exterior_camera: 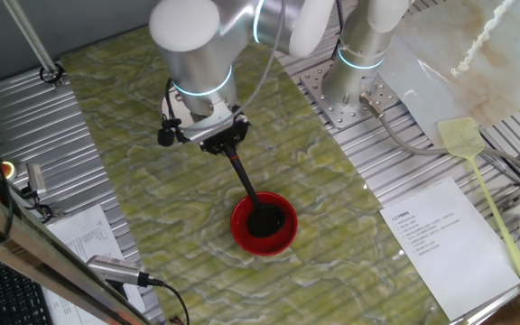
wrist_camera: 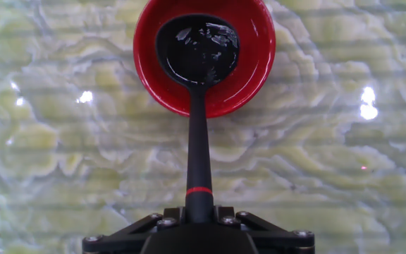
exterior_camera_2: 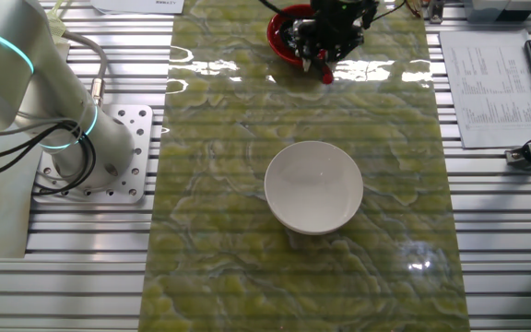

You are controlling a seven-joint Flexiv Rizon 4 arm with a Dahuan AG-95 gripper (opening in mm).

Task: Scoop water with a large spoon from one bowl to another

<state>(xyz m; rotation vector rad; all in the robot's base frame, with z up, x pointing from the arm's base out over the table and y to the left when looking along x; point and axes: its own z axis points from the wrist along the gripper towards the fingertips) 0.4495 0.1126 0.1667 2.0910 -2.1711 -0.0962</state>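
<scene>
now the gripper (wrist_camera: 199,224) seemingly clamps the large spoon (wrist_camera: 197,85), scoop inside the red bowl (wrist_camera: 256,63).

Glossy red plastic-looking bowl (wrist_camera: 259,63), smooth, with bright highlights. Black ladle (wrist_camera: 197,127): matt, smooth handle with a thin red band; scoop glinting wetly under a faint sheen of water (wrist_camera: 199,49). White bowl (exterior_camera_2: 313,186), smooth, softly satin. Worktop (exterior_camera: 106,135) covered in a polished green-veined, marble-patterned sheet mirroring lamps; ribbed bare metal at the sides. Claw (wrist_camera: 199,236): matt black, with shiny metal screw heads. Printed paper sheet (exterior_camera: 441,239), matt. Yellow plastic swatter (exterior_camera: 477,171).
</scene>
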